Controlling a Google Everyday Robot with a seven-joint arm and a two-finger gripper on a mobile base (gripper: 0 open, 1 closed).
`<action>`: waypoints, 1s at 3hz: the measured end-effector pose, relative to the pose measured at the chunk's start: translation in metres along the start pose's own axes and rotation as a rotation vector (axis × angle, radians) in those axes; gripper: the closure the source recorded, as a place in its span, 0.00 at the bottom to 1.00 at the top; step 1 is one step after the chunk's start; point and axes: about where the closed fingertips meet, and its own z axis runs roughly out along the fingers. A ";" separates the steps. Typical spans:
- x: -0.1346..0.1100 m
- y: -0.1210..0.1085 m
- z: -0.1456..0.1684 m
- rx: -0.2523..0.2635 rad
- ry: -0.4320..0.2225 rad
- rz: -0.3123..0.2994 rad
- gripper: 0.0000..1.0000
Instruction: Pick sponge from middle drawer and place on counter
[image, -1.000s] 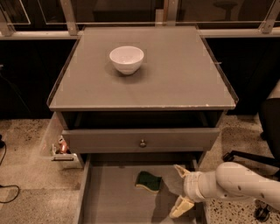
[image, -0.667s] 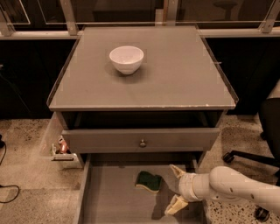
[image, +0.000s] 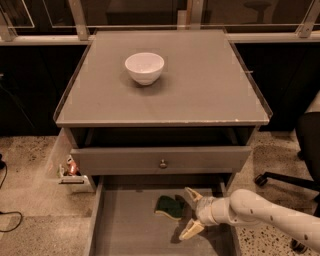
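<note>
A small sponge (image: 169, 207), dark green on top with a thin yellow layer showing along its lower edge, lies flat on the bare grey floor of a pulled-out drawer (image: 125, 227). It sits toward the back of the drawer and a little right of the middle, clear of the side walls.

Just to the right of the sponge is the robot's gripper (image: 191, 213). Its two pale fingers (image: 193, 194) are spread wide apart and point left toward the sponge, one beyond the sponge's upper right corner, the other below and to the right of it. Nothing is held between them. Whether either fingertip touches the sponge cannot be told. To the right of the sponge, past the gripper, a thick white arm (image: 267, 216) stretches to the right edge of the picture.

Directly behind the sponge, higher up, is the front of a partly open grey drawer with a small round metal knob (image: 163, 163) at its centre. Above the sponge and further back lies the counter (image: 210, 85), a large flat grey top with a pale worn front edge. A white bowl (image: 144, 67) stands upright on it, up and slightly left of the sponge.

Well to the left of the sponge, outside the drawer, small colourful clutter (image: 70, 169) sits in a clear bin on the speckled floor (image: 35, 200). Far to the sponge's right, part of a black wheeled chair (image: 287, 180) stands on that floor.
</note>
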 end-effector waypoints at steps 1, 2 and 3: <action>0.004 -0.003 0.027 -0.039 -0.044 0.019 0.00; 0.010 -0.004 0.049 -0.069 -0.056 0.049 0.00; 0.020 -0.004 0.064 -0.081 -0.049 0.085 0.00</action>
